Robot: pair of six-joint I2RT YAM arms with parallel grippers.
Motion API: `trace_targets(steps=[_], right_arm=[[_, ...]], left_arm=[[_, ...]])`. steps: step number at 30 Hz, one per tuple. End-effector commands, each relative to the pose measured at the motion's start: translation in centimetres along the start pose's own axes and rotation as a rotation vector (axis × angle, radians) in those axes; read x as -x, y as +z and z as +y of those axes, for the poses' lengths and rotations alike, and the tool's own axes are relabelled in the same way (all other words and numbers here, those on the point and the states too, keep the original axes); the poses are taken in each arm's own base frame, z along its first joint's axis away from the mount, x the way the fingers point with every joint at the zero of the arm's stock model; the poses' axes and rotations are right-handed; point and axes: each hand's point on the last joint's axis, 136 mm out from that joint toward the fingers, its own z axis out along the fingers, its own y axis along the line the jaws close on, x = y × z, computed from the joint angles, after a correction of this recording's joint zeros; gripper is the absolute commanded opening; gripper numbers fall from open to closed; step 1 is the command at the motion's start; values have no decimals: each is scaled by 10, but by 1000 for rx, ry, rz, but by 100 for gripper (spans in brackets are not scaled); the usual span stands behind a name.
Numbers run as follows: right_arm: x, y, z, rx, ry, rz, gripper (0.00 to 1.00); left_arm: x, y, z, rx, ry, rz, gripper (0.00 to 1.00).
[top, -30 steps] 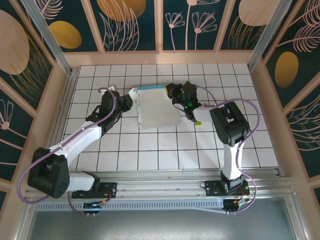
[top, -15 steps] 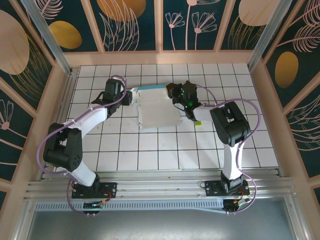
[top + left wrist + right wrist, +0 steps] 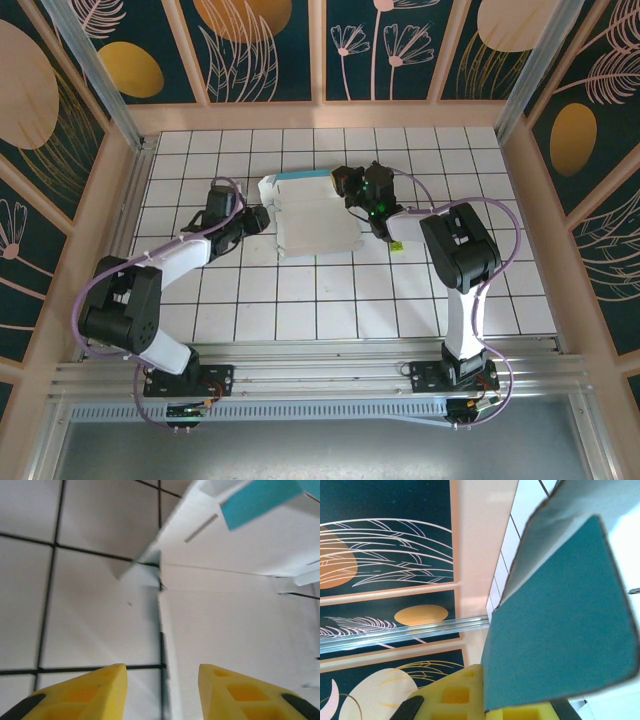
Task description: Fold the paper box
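Note:
The paper box (image 3: 315, 222) lies mostly flat and white side up in the middle of the tiled table, with a turquoise strip (image 3: 300, 175) along its far edge. My left gripper (image 3: 262, 217) is at the box's left edge, low over the tiles. In the left wrist view the left gripper (image 3: 162, 680) is open, the sheet's left edge (image 3: 167, 645) lies below the gap between the yellow fingers, and nothing is held. My right gripper (image 3: 352, 200) is at the box's right side. In the right wrist view the right gripper (image 3: 505, 707) is shut on a raised blue flap (image 3: 560, 630).
A tiny yellow-green scrap (image 3: 397, 245) lies on the tiles just right of the box, under the right arm. Wooden walls (image 3: 320, 115) ring the table, and a metal rail (image 3: 320, 375) runs along the near edge. Bare tiles (image 3: 300, 300) stretch in front of the box.
The left arm has swung its elbow inward. Its gripper went up along the box's left edge, then came back nearer. The right gripper has kept its hold.

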Motion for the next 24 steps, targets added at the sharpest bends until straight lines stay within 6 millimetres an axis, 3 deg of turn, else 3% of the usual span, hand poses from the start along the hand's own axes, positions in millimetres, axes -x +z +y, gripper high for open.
trace_targets(steps=[1,4,5,8,11,16,24], right_arm=[[6,2,-36,-108,-3,-14,0],[4,2,-35,-103,6,-8,0],[4,2,-34,-99,5,-6,0],[4,1,-33,-99,2,-11,0],[5,1,-32,-98,-4,-12,0],[6,0,-33,-103,-2,-14,0],[5,0,-35,-104,2,-10,0]], left_arm=[[6,13,-40,-97,-94,-12,45],[12,34,-35,-39,-95,-10,47],[10,44,-24,8,-92,-10,47],[31,56,-16,96,-53,-70,46],[37,70,-12,129,-9,-74,45],[36,94,-5,174,22,-35,46],[27,110,17,255,23,-16,48]])
